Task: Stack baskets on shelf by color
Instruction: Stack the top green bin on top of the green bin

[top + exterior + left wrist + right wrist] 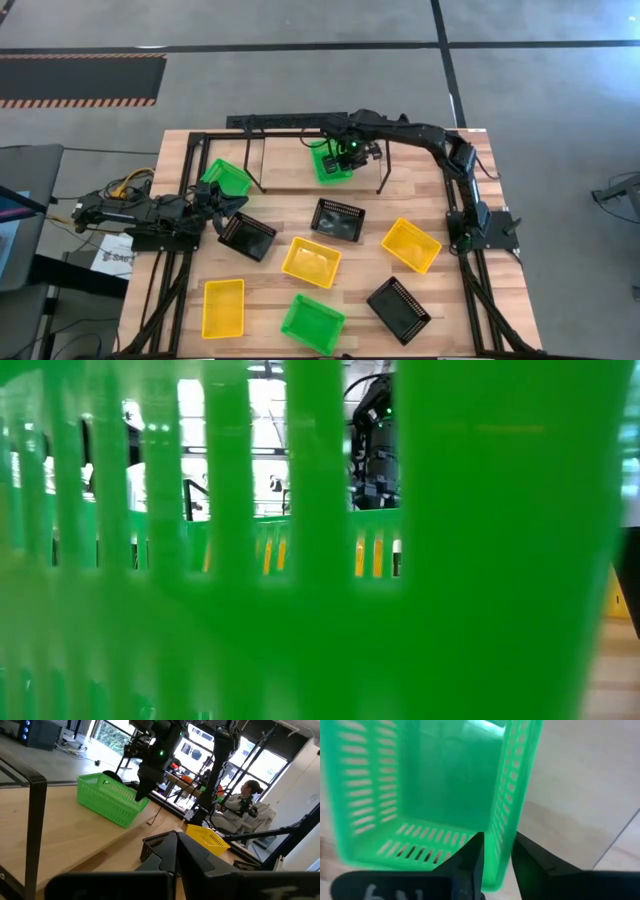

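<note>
My right gripper point(348, 152) is over the shelf point(285, 168), opening on a bright green basket point(332, 165) that sits at the light-wood plank point(75, 827). My left gripper point(225, 207) waits, shut, at the table's left between a second green basket point(225, 178) and a black basket point(247, 237). It touches neither. On the tabletop stand two more black baskets point(337, 218) point(399, 309), three yellow baskets point(311, 261) point(410, 245) point(223, 307) and a third green basket point(313, 322). That third green basket point(300, 610) fills the low view. My right gripper is letting go of one side wall point(501, 845) of the green basket near a corner, one finger point(470, 857) inside the basket and the other finger point(532, 862) outside. It comes from above, pointing down. The basket stays upright at the shelf plank; whether its base rests there I cannot tell.
The shelf's black wire frame point(250, 150) has legs and end loops around the plank. A black frame post point(32, 820) stands close to my left wrist camera. The table's black side rails point(470, 270) run along both edges. A seated person point(247, 802) is in the room beyond.
</note>
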Controlling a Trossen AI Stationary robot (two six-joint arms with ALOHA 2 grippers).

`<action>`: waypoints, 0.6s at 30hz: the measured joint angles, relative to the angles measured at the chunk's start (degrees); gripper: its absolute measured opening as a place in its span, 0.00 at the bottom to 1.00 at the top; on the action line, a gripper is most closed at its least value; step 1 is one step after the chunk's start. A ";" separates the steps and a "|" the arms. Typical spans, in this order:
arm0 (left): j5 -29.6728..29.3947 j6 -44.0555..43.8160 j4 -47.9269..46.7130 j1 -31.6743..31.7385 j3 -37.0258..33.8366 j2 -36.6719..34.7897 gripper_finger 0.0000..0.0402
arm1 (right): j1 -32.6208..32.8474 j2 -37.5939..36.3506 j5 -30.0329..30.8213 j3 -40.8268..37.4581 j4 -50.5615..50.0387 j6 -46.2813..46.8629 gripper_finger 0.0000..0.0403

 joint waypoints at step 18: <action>-0.46 7.33 -3.20 0.00 1.37 0.08 0.00 | 1.47 -5.59 -7.07 26.20 -16.39 -11.20 0.34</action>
